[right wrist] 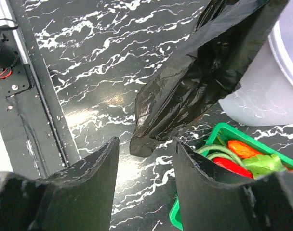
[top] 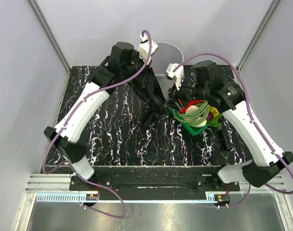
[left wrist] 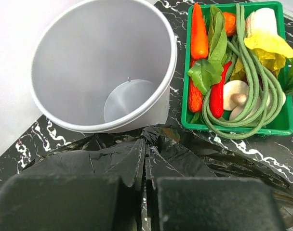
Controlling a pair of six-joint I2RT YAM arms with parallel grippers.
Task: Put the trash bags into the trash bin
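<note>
The black trash bag (top: 153, 98) hangs from my left gripper (top: 142, 77), which is shut on its top edge; its lower end hangs above the table near the basket. In the left wrist view the bag (left wrist: 209, 154) bunches between the closed fingers (left wrist: 127, 163), just in front of the light-grey trash bin (left wrist: 103, 67), which stands upright and empty. The bin (top: 173, 53) is at the back of the table, partly hidden by the arms. My right gripper (top: 171, 103) is open and empty, just right of the bag's lower end (right wrist: 185, 91), not touching it.
A green basket (top: 185, 126) of vegetables stands right of the bag, beside the bin (right wrist: 267, 96); it also shows in the left wrist view (left wrist: 281, 127) and the right wrist view (right wrist: 215, 132). The black marbled table (top: 117, 139) is walled by grey panels.
</note>
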